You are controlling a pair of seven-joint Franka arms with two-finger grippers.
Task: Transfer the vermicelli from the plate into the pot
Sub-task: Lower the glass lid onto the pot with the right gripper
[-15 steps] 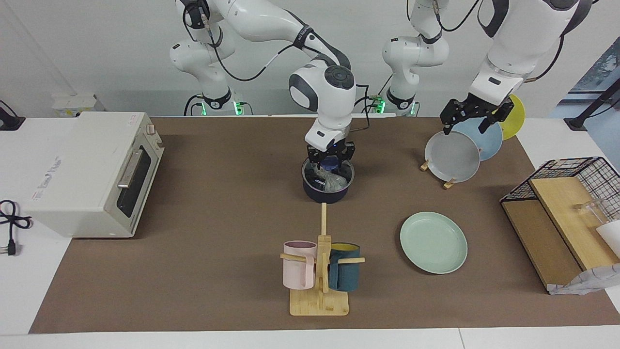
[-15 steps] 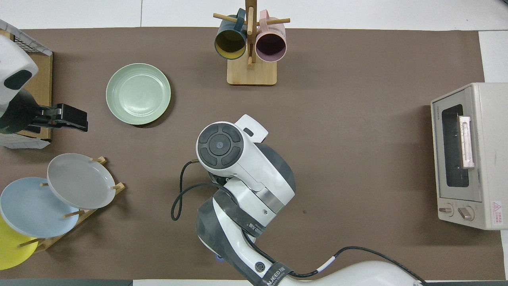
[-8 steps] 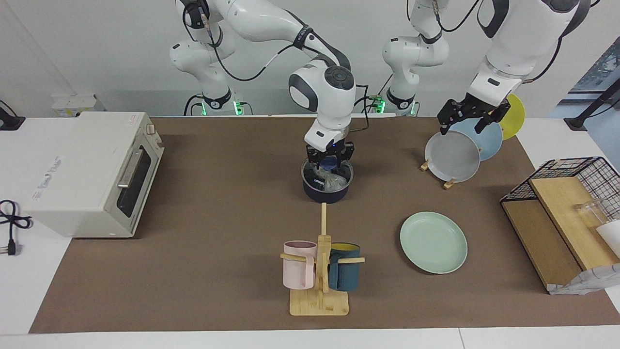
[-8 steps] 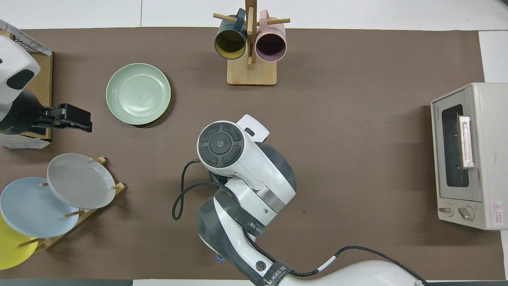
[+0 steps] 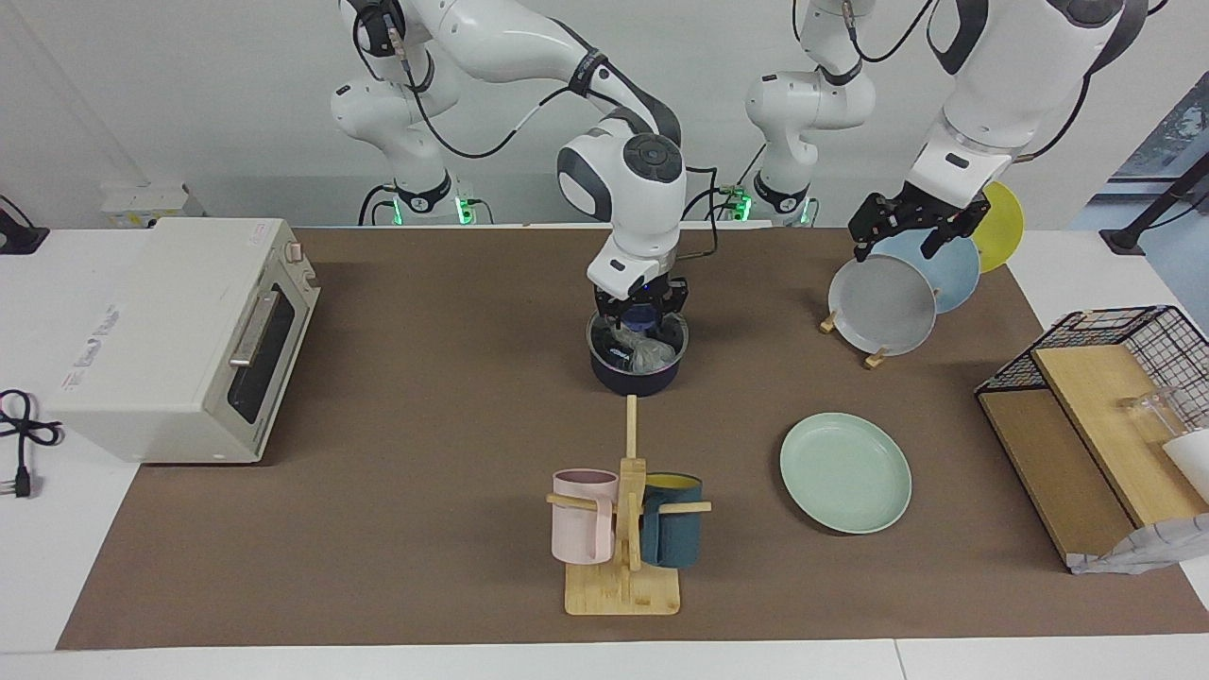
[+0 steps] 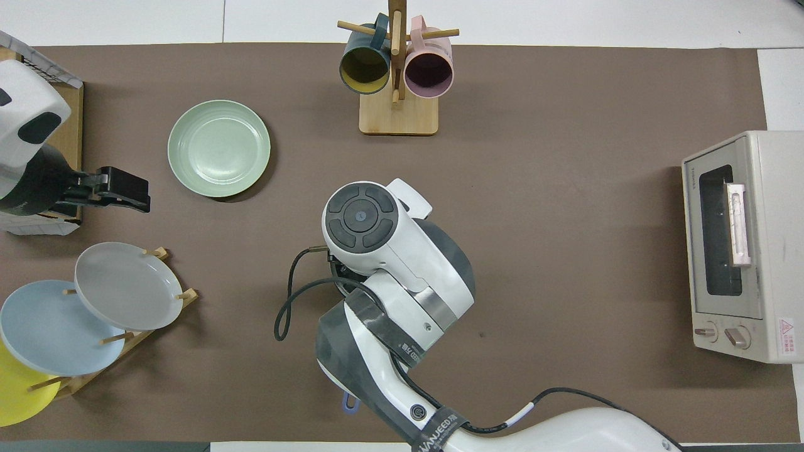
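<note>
I see the vermicelli [image 5: 644, 354] lying in the pot [image 5: 635, 376], directly under my right gripper [image 5: 640, 318], though I cannot tell whether its fingers have let go; the left gripper [image 5: 904, 229] waits spread over the plate rack [image 5: 874, 357].

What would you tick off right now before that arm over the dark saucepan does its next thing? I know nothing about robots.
1. Vermicelli in the pot: ok, the whitish tangle lies inside.
2. Mint-green plate has nothing left on it: ok.
3. Right gripper let go of the noodles: cannot tell; it is just above the pot's rim, and whether it still holds strands or any cling to it cannot be seen.
4. Pot upright on the mat: ok.
5. Left gripper out of the way: ok, it waits open over the plate rack, holding nothing.
6. Room above the pot to lift straight up: ok, nothing hangs over that arm.
</note>
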